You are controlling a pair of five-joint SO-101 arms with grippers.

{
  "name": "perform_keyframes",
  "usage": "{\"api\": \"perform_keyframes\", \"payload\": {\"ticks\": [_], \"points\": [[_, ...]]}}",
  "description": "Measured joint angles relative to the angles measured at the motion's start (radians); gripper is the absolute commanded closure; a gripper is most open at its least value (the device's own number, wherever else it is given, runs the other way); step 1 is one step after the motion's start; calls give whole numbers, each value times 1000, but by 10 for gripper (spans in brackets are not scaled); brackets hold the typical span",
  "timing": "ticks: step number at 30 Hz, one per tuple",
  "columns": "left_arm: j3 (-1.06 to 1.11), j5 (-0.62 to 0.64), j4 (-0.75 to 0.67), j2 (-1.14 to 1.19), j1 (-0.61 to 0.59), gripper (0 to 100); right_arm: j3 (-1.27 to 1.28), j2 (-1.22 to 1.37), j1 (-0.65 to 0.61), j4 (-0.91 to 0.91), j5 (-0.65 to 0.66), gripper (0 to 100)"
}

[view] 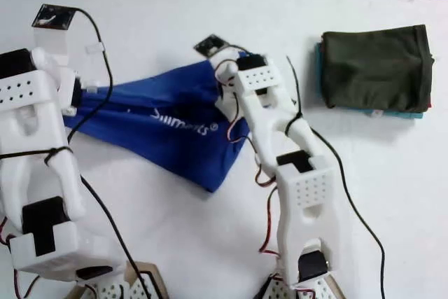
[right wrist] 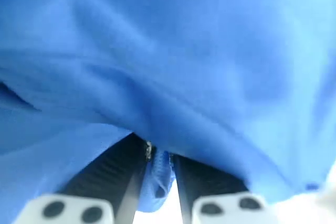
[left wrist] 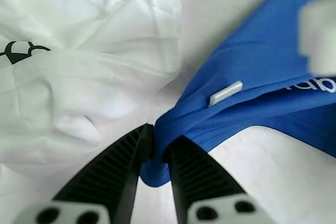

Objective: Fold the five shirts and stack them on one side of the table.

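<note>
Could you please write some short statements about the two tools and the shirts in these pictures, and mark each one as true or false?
1. The left tool is shut on the blue shirt. True.
2. The right tool is open and holds nothing. False: it is also shut on the blue shirt.
3. A dark green shirt lies on top of the folded stack. True.
4. The blue shirt lies folded on that stack. False: it is stretched between the two arms, apart from the stack.
5. A crumpled white cloth lies next to the blue shirt. True.
</note>
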Motion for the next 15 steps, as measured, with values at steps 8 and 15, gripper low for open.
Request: {"api": "perform_keyframes", "payload": {"ticks": [8, 15], "points": [[0, 0, 0, 0, -2, 974, -2, -195, 0, 152, -2, 979], [0, 0, 2, 0, -2, 974, 15, -276, -121, 358, -2, 979]]}}
